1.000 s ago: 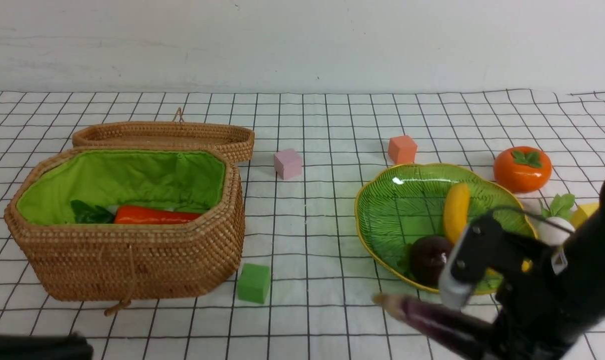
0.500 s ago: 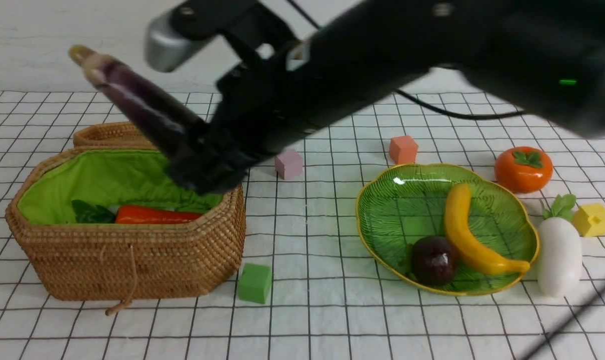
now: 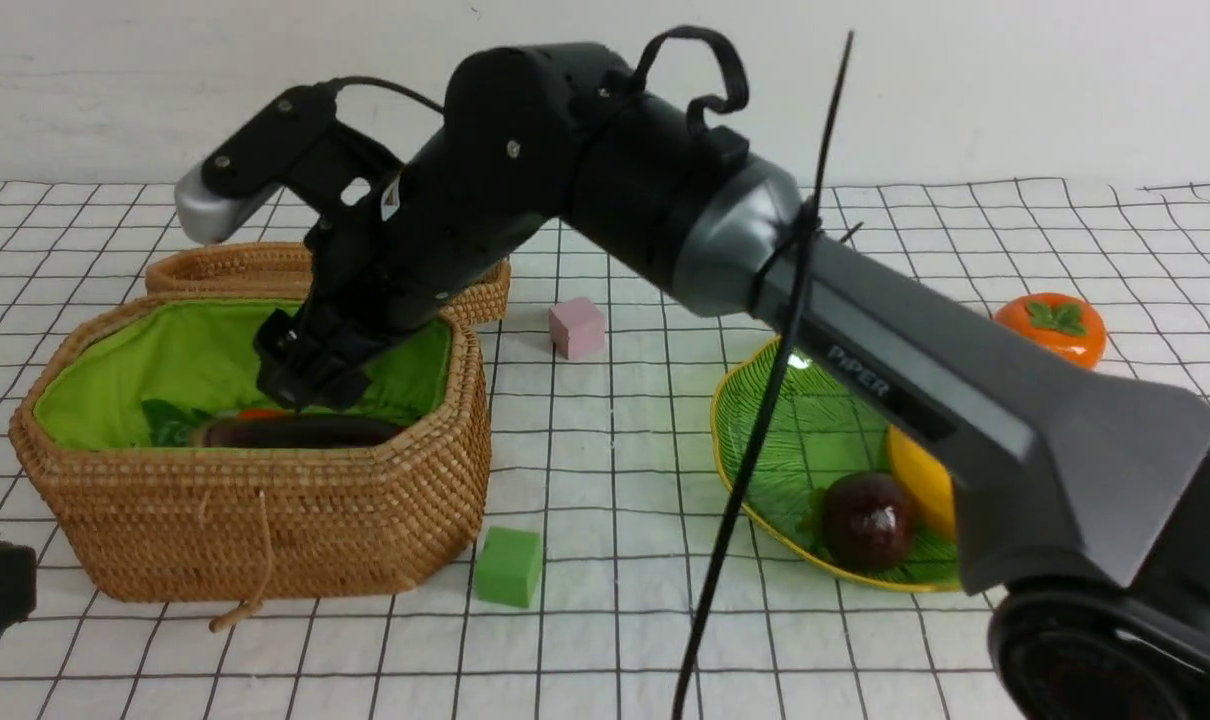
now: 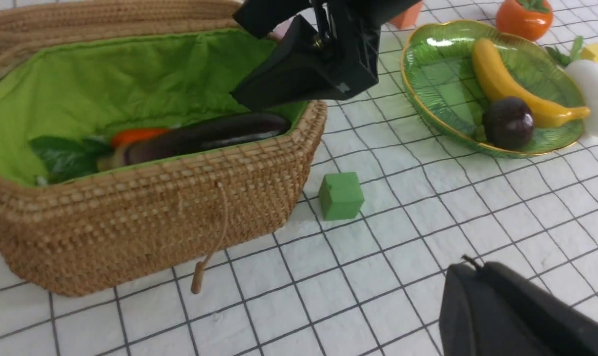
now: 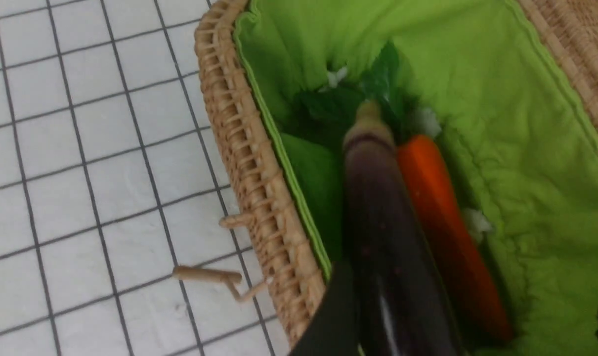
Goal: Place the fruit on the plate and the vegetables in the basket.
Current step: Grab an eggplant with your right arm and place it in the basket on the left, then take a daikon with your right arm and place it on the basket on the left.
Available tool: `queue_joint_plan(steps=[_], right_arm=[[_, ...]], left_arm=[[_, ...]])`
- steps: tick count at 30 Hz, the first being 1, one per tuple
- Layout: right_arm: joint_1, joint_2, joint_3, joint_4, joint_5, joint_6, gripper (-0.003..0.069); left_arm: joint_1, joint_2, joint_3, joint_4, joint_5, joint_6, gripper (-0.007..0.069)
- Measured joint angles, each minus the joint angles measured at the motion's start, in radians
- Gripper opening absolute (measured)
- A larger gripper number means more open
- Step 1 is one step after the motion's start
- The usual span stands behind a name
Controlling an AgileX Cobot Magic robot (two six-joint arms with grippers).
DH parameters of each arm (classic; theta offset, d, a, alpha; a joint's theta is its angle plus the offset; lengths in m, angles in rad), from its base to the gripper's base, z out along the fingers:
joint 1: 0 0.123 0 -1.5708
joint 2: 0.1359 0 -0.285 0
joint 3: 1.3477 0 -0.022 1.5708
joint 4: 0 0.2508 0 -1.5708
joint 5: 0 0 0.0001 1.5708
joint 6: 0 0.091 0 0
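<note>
Here the eggplant (image 4: 205, 137) lies (beside the carrot (image 4: 136, 136)) just under right gripper (image 3: 305, 393).

- front cam: low between my arms, facing forward; my right arm (image 3: 865, 370) crowds it
- left wrist cam: set back, angled down at basket (image 4: 155, 198) and plate (image 4: 417, 89)
- right wrist cam: close, down into basket
- basket in all three

The right arm (image 3: 605, 170) has bulky matte-black rounded joints dotted with small silver screws, then a long grey link (image 3: 1015, 430) lettered "PiPER". A silver-grey, black-backed camera housing (image 3: 215, 195) sits at its wrist above the black tool (image 3: 300, 392). Thin black cables (image 3: 707, 600) run along it, one cinched at the grey collar.
</note>
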Motion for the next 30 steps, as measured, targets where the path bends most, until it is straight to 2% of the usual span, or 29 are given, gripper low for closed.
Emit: queue_joint_plan(steps=[3, 8, 9, 12, 13, 14, 16, 19, 23, 24, 25, 27, 28, 29, 30], right_arm=[[0.0, -0.086, -0.001, -0.073, 0.134, 0.086, 0.0624], [0.0, -0.27, 0.014, -0.277, 0.221, 0.261, 0.0437], [-0.001, -0.355, 0.054, -0.372, 0.222, 0.328, 0.0339], [-0.025, -0.523, 0.198, -0.516, 0.224, 0.47, 0.0167], [-0.047, -0.593, 0.274, -0.547, 0.222, 0.529, 0.0125], [-0.052, -0.608, 0.308, -0.556, 0.223, 0.551, 0.0118], [-0.158, -0.804, 0.545, -0.58, 0.218, 0.687, 0.007], [-0.373, -0.973, 0.852, -0.575, 0.218, 0.803, 0.0097], [-0.676, -1.029, 1.212, -0.43, 0.108, 0.847, 0.0258], [-0.689, -1.026, 1.239, -0.418, 0.098, 0.846, 0.0267], [-0.777, -0.996, 1.318, -0.319, 0.032, 0.82, 0.034], [-0.889, -0.934, 1.395, -0.186, -0.058, 0.749, 0.0444], [-0.92, -0.909, 1.408, -0.116, -0.081, 0.7, 0.0476], [-0.934, -0.897, 1.411, -0.102, -0.091, 0.689, 0.0491], [-0.971, -0.853, 1.417, -0.005, -0.124, 0.612, 0.0533]], left_arm=[[0.0, 0.0, 0.0, -0.036, -0.075, 0.055, -0.0006], [0.0, 0.0, 0.0, -0.137, -0.227, 0.184, -0.0006], [0.0, 0.0, 0.0, -0.193, -0.286, 0.242, -0.0006], [0.0, 0.0, 0.0, -0.308, -0.369, 0.352, -0.0005], [0.0, 0.0, 0.0, -0.339, -0.381, 0.38, -0.0005], [0.0, 0.0, 0.0, -0.354, -0.385, 0.394, -0.0005], [0.0, 0.0, 0.0, -0.432, -0.389, 0.479, -0.0005], [0.0, 0.0, 0.0, -0.508, -0.379, 0.571, -0.0006], [0.0, 0.0, 0.0, -0.593, -0.366, 0.667, -0.0006], [0.0, 0.0, 0.0, -0.595, -0.366, 0.67, -0.0006], [0.0, 0.0, 0.0, -0.607, -0.364, 0.688, -0.0006], [0.0, 0.0, 0.0, -0.613, -0.36, 0.703, -0.0006], [0.0, 0.0, 0.0, -0.614, -0.356, 0.708, -0.0006], [0.0, 0.0, 0.0, -0.614, -0.356, 0.709, -0.0006], [0.0, 0.0, 0.0, -0.618, -0.353, 0.711, -0.0006]])
